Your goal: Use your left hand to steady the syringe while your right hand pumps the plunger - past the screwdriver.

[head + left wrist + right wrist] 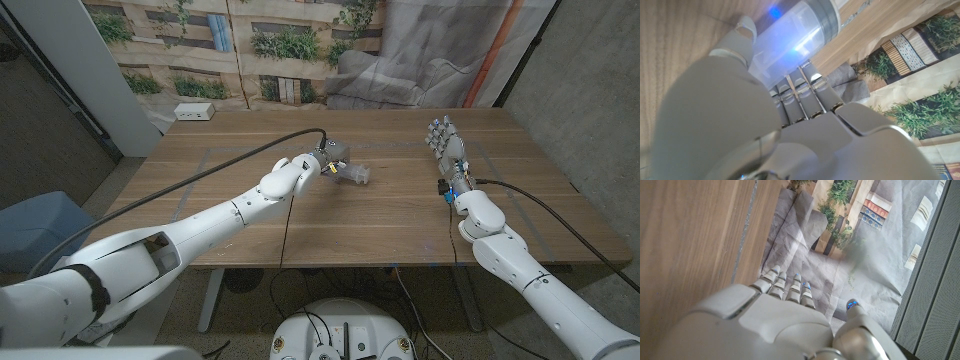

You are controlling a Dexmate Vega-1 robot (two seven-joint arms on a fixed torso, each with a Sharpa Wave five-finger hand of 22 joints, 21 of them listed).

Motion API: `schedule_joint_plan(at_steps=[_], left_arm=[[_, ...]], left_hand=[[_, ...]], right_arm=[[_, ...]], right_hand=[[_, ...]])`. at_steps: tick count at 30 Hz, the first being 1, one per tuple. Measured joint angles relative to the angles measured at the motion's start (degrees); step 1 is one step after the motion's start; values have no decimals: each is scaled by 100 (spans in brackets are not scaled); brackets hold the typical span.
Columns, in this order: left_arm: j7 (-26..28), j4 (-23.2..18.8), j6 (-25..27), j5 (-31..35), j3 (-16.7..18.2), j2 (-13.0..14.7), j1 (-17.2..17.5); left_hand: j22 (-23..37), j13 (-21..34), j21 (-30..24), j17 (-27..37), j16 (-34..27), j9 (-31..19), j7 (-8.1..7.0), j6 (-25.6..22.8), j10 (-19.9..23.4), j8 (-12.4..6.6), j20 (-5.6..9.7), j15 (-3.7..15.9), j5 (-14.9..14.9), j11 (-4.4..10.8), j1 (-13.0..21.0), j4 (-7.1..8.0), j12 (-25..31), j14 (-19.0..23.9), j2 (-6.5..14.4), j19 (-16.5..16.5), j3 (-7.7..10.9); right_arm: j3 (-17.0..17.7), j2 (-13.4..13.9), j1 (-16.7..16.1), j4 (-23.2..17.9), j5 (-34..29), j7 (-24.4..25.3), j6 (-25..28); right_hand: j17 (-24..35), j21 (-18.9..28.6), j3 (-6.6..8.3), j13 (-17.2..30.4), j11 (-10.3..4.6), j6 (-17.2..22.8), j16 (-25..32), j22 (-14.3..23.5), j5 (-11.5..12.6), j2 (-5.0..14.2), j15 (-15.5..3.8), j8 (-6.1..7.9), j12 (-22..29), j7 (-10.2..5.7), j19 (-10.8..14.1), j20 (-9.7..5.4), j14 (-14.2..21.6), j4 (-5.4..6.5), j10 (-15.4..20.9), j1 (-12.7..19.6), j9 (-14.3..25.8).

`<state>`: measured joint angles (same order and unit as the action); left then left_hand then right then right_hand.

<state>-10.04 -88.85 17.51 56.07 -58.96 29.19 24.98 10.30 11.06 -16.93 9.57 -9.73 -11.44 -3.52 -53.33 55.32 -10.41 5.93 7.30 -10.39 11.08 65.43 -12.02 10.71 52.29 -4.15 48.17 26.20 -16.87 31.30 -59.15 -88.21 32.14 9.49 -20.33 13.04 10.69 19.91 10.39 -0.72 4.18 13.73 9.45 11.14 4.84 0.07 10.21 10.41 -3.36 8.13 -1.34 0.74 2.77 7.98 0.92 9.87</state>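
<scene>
Left hand (328,157) grips syringe (352,175) barrel on bench (250,220); right hand (448,150) empty, fingers apart. Clear plastic: light, stiff, slippery; hold barrel, push plunger end.

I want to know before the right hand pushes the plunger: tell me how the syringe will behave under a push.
The syringe lies on its side with a round clear barrel, so it would probably roll or slide on the smooth table. The left hand holds one end, which should steady it. It looks like stiff, light plastic, likely slippery. The right hand is apart from it.
</scene>
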Motion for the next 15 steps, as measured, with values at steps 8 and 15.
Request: schedule_joint_plan(at_steps=[8,15], left_arm=[[-109,13,83,-35,-44,-6,5],[-211,-48,179,-5,-76,11,5]], left_hand=[[3,5,66,0,0,-1,-24,206,-206,2,-25,-64,0,38,-260,1,7,-145,11,-126,1],[9,-14,189,0,2,26,-110,396,-383,22,-94,-106,0,69,-571,57,6,-372,65,-358,35]], right_arm=[[-18,-26,14,25,25,-16,-27],[-31,-53,21,55,41,-22,-65]], right_hand=[[0,0,1,0,0,0,0,0,0,0,1,0,0,0,40,-40,0,1,0,0,0],[1,0,1,0,0,0,0,0,0,-3,-41,0,20,0,40,-40,42,0,0,3,0]])
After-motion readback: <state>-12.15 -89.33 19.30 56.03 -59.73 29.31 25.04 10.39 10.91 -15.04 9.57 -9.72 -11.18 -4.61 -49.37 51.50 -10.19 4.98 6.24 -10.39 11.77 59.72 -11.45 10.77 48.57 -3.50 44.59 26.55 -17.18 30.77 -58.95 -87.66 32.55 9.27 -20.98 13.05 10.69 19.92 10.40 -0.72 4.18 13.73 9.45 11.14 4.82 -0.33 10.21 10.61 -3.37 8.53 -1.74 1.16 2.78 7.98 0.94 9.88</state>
